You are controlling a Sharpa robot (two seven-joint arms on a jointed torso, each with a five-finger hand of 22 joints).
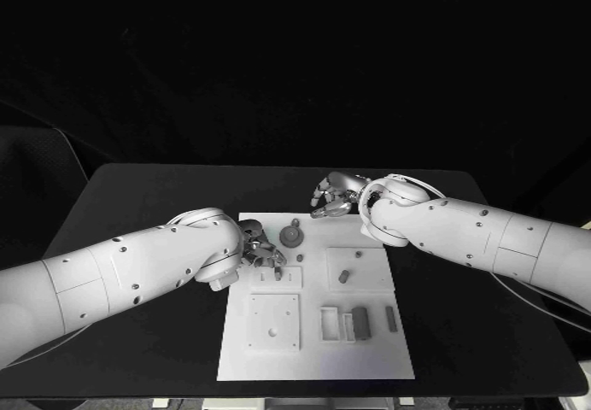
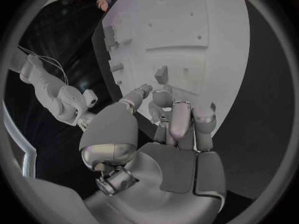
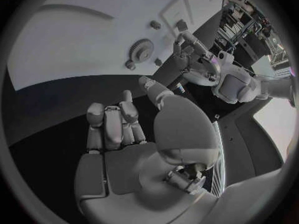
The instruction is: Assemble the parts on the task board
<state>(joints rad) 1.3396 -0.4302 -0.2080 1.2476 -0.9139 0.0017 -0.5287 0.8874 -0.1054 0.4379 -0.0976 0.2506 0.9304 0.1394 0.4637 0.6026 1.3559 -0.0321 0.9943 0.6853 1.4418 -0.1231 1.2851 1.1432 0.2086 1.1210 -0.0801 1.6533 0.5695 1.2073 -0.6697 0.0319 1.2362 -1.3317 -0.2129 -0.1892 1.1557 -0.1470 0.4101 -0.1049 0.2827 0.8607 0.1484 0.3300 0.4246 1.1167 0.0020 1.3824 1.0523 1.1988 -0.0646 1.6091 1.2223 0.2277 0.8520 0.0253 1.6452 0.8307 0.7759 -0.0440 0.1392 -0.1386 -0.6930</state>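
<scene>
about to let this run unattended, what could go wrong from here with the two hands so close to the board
1. The left robot hand hangs low over the board beside the gear; a careless sweep might knock the gear or nearby small pieces out of place.
2. The right robot hand sits at the board's far edge, fingers curled and apparently holding nothing; pushing in, it could nudge the board.
3. Both hands work near the gear, so they could collide.

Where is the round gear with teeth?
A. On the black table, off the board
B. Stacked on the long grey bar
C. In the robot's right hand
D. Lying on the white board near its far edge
D: the gear lies flat on the task board near its far edge, between the left hand and the right hand, and neither hand holds it.
</scene>
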